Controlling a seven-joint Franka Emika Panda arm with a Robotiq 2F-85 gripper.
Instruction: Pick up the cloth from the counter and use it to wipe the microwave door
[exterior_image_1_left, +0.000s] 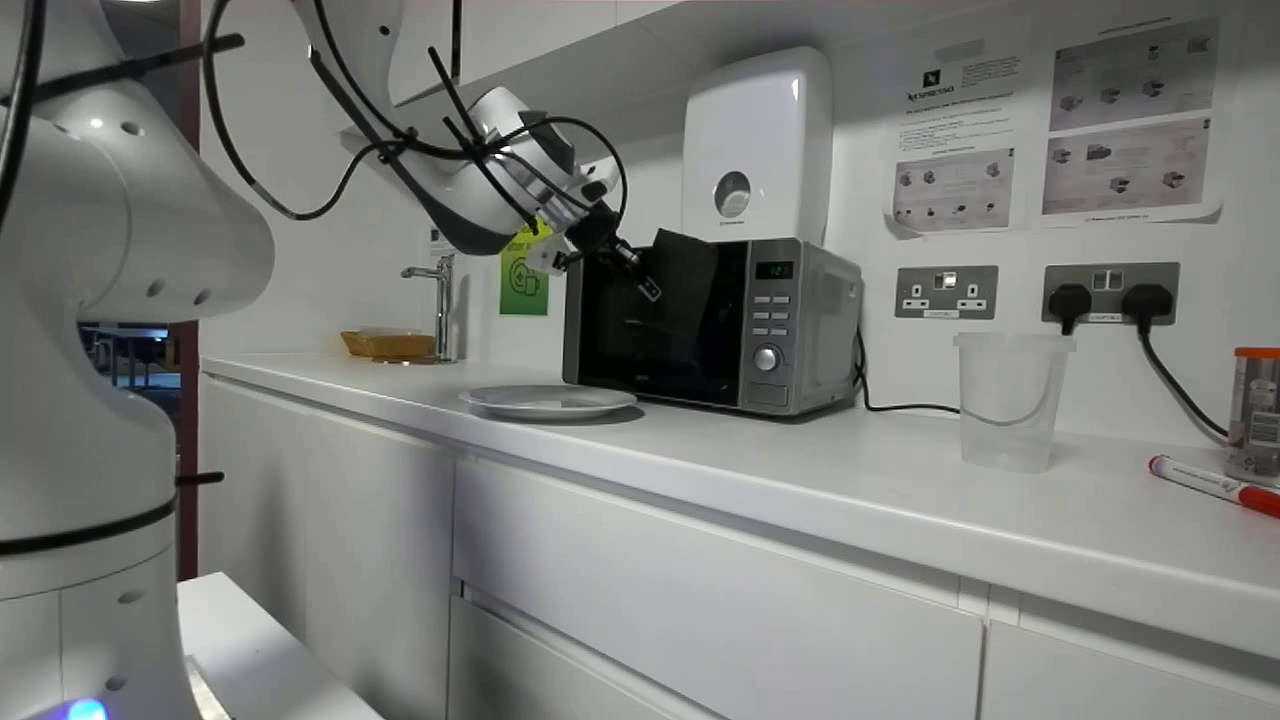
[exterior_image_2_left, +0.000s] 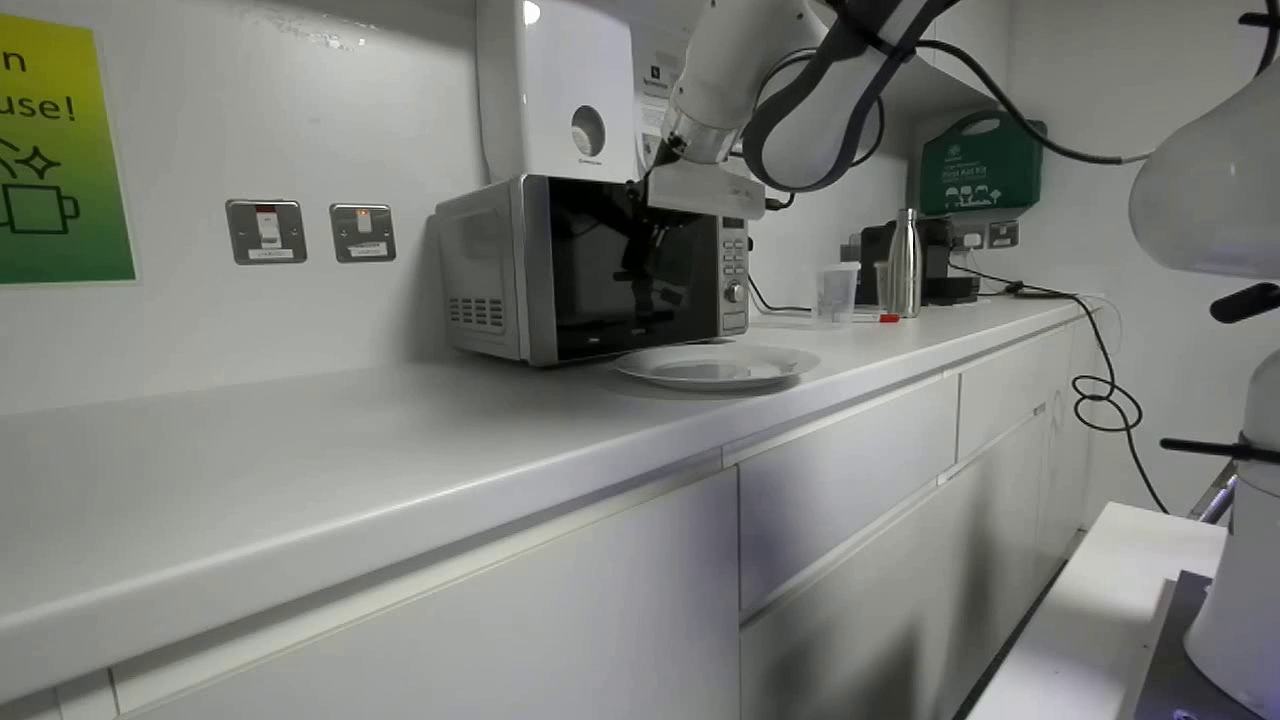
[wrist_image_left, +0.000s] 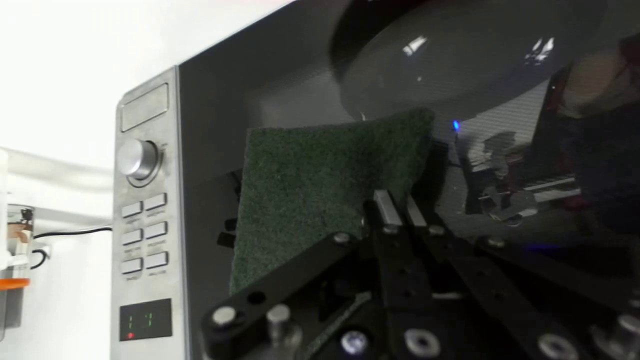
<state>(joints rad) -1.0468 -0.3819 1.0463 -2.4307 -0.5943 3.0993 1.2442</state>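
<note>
Claw (wrist_image_left: 400, 205) clamped on edge of cloth (wrist_image_left: 295, 190); cloth mid-frame in wrist view, before microwave door (wrist_image_left: 215, 120), contact unclear. Narrow pinch: cloth may slip or fold, fingertips (wrist_image_left: 388, 209) scrape door. Overshoot frame-left could snag knob (wrist_image_left: 137, 159); low sweep, plate (exterior_image_1_left: 548, 402).

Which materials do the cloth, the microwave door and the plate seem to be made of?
Cloth: a felt-like fabric, matt and dark green in the wrist view; the surface looks fuzzy, but the fibre cannot be told.
Door: probably dark glass, glossy, since it gives mirror-like reflections.
Plate: pale, smooth, with a soft sheen; perhaps ceramic or plastic, the look leaves it open.
</note>
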